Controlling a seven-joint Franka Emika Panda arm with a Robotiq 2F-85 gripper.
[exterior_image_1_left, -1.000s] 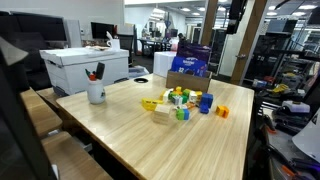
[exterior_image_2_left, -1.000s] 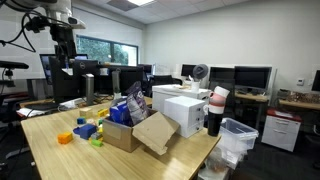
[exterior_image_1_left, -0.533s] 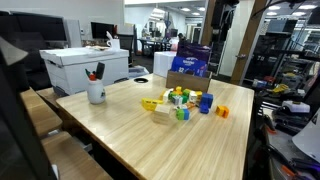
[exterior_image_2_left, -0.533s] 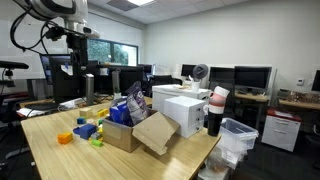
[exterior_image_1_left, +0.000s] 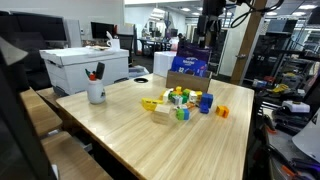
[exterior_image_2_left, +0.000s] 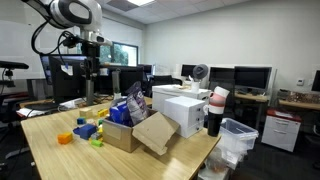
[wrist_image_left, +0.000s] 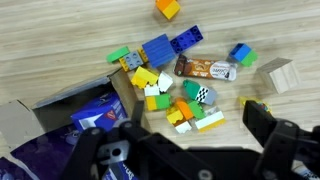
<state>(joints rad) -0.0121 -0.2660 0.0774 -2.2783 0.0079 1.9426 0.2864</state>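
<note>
Wrist view: the gripper, jaws spread wide and empty, hangs well above the pile of toy blocks, which lies beside the cardboard box.

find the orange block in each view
Exterior view: orange block, alone on the table, right of the block pile.
Exterior view: it lies near the left table end, left of the pile.
Wrist view: top edge, above the pile.
Shared landmark: the cardboard box beside the pile.
</note>
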